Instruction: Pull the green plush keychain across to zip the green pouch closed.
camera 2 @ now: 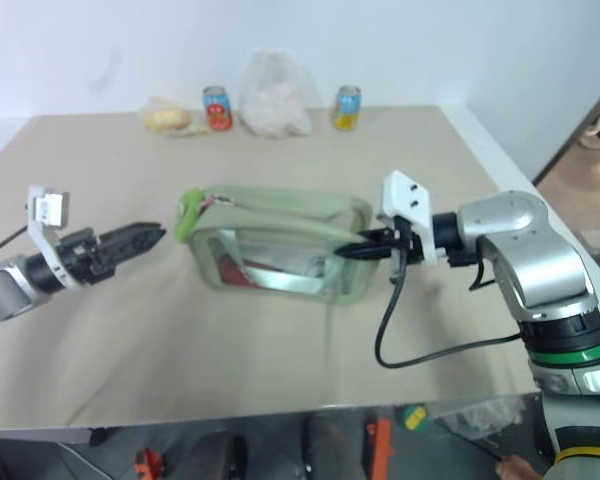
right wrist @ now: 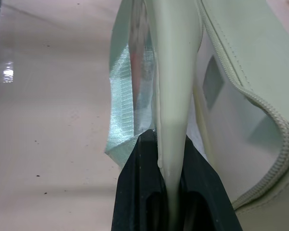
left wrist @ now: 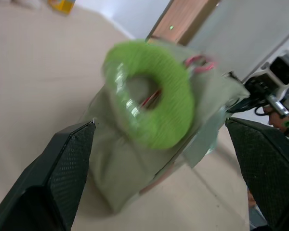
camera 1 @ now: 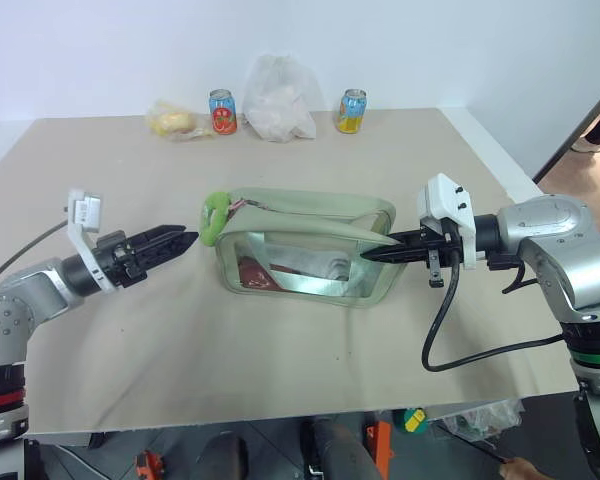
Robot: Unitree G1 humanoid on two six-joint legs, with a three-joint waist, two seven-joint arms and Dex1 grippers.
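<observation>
**Right gripper clamped on pouch strap, left gripper wide open at keychain**

Right gripper (camera 1: 372,253), right of centre, is pinched on a pale strap (right wrist: 172,96) of the green pouch (camera 1: 300,250). Left gripper (camera 1: 185,240) has fingers spread wide, just left of the green plush keychain (camera 1: 213,218), not touching. Pouch sits mid-frame on a beige table (camera 1: 230,350), long axis left-right, keychain at its upper left end. White wall behind. Two cans (camera 1: 222,111), white bag (camera 1: 278,100) along the far edge; can labels unreadable.
</observation>
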